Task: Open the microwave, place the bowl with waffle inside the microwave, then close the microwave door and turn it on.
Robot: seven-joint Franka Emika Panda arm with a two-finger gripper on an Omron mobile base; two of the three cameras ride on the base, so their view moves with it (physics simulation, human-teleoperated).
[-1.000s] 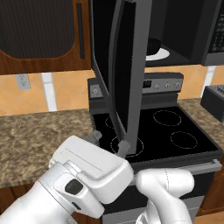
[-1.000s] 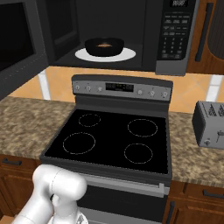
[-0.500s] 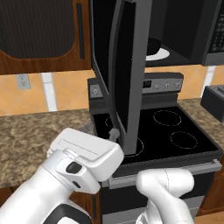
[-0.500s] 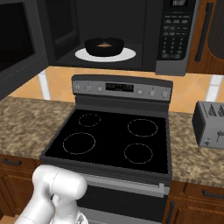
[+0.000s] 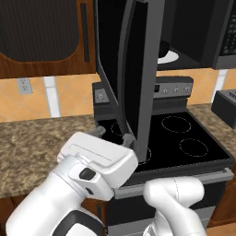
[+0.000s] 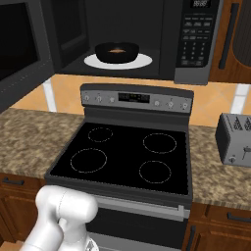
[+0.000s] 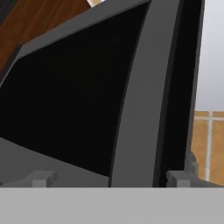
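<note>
Now, in the left base view, the wide black glass microwave door (image 5: 138,83) with its grey frame is standing swung far out over the black stove (image 5: 184,143), and the white arm's claw (image 5: 113,136) is sitting spread wide at the door's lower edge, grasping nothing.

Over in the right base view, the small shallow black bowl (image 6: 116,52) holding the golden-brown waffle (image 6: 116,49) is already resting on the white round plate (image 6: 117,61) inside the large black microwave (image 6: 196,39). By my judgement the closing step is in hand: the door needs pushing shut. Panel writing is too small to read.

Through the hand view, the door's long grey bar handle (image 7: 135,109) is rising between the parted tips.
</note>
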